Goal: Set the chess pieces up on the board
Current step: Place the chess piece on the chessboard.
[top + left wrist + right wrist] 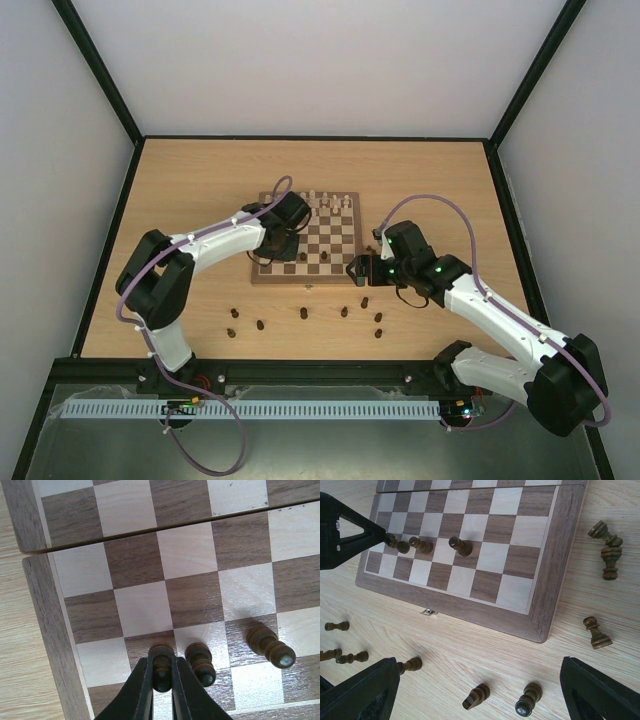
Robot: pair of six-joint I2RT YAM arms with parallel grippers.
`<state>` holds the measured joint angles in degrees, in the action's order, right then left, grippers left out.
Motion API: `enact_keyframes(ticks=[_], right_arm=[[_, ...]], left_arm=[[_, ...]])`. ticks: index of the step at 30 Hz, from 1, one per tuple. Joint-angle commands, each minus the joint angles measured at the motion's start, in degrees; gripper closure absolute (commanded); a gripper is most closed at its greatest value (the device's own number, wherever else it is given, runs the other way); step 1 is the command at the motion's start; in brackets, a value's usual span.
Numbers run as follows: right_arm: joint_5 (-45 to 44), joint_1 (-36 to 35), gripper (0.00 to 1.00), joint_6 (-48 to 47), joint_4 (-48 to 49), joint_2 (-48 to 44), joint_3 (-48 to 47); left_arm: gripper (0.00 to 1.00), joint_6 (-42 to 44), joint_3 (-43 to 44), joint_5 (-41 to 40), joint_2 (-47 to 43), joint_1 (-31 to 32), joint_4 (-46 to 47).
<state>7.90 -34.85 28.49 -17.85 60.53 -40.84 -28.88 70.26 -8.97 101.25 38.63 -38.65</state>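
left gripper (162,677): jaws clamped on a dark pawn (161,656)
held pawn's place: second row from the board's (185,550) near edge, close to its left edge
neighbours: three more dark pawns (200,661) in the same row, to its right
right gripper (357,268): jaws wide apart, over the table (200,180) just off the board's near right corner
loose chess pieces (303,313): scattered on the table between the board and the near edge, some lying down
pale chessmen (330,203): along the board's far edge
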Motion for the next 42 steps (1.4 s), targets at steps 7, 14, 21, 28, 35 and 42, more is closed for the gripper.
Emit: enact_keyframes(ticks=[7,14,21,28,35,42], right_arm=[[0.8,-0.1,0.12,-0.7,-0.1,-0.2,0.9],[0.9,-0.1,0.12,-0.7,-0.1,-0.2,1.0],[0.6,-0.1,0.11,-0.7,-0.2,-0.1,1.0],[-0.5,-0.1,0.11,-0.5,-0.4,1.1,0.8],[-2.8,-0.2,0.11,0.0,-1.4,3.2,0.2],[-4.3,-1.5,0.06,2.3,-4.1,5.1,-1.3]], left_arm=[[0.93,0.3,-1.8,-0.1,0.1,-0.5,-0.4],[0.79,0.2,-2.1,0.0,0.2,-0.5,-0.1],[0.70,0.0,-1.3,-0.7,-0.7,-0.5,-0.5],[0.59,-0.5,-0.4,-2.0,-6.7,-0.5,-1.9],[0.37,-0.6,-5.7,-0.4,-20.4,-0.2,1.0],[0.15,-1.5,-13.9,2.8,-32.0,0.2,5.3]])
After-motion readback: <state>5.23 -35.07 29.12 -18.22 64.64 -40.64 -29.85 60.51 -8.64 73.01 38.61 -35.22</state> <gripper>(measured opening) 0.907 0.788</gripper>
